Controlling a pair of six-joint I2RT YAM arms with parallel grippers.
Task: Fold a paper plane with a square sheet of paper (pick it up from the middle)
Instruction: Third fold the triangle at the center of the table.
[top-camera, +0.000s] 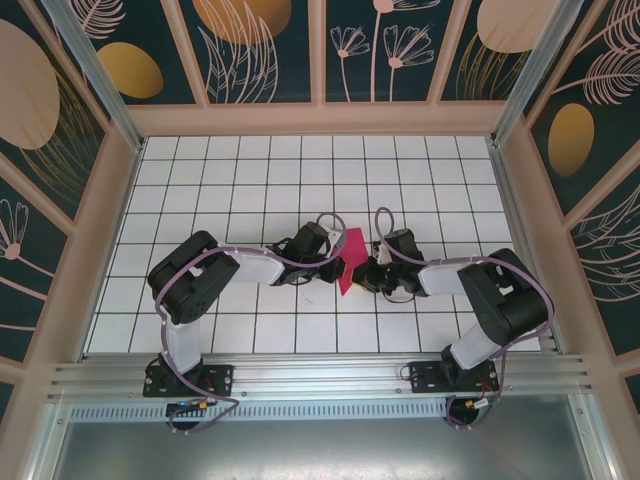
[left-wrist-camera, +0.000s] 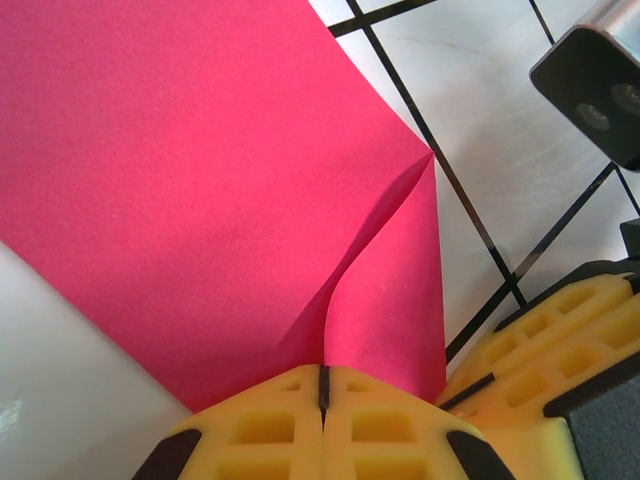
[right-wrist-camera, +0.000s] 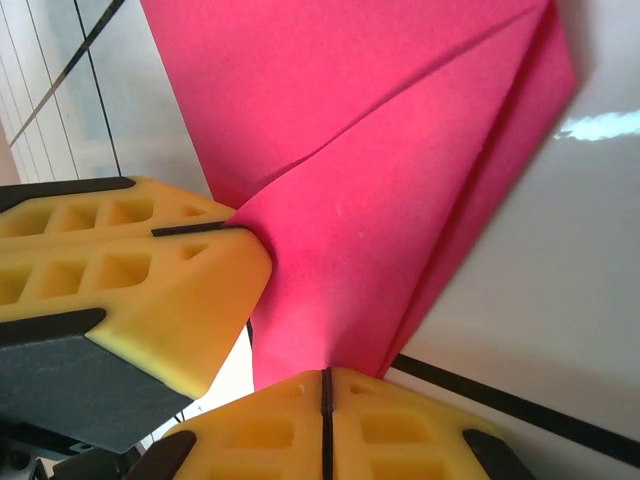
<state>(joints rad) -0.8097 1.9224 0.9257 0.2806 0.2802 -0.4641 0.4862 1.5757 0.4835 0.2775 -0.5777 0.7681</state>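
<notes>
A: Where's the creased magenta-pink paper sheet (top-camera: 351, 255)?
B: Centre of the top view, just right of middle, over the white gridded table (top-camera: 230, 170).
A: Left pincer (left-wrist-camera: 323, 385)?
B: Pressed together, pinching the sheet's edge at the bottom of its wrist view.
A: Right pincer (right-wrist-camera: 325, 385)?
B: Likewise pinching the sheet, just beside the left one.

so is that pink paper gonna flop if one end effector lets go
Probably floppy: the pink paper curls in a soft bulge above the left end effector. The folded layers by the right end effector likely stiffen that side. It looks thin, so probably light and easily creased.
</notes>
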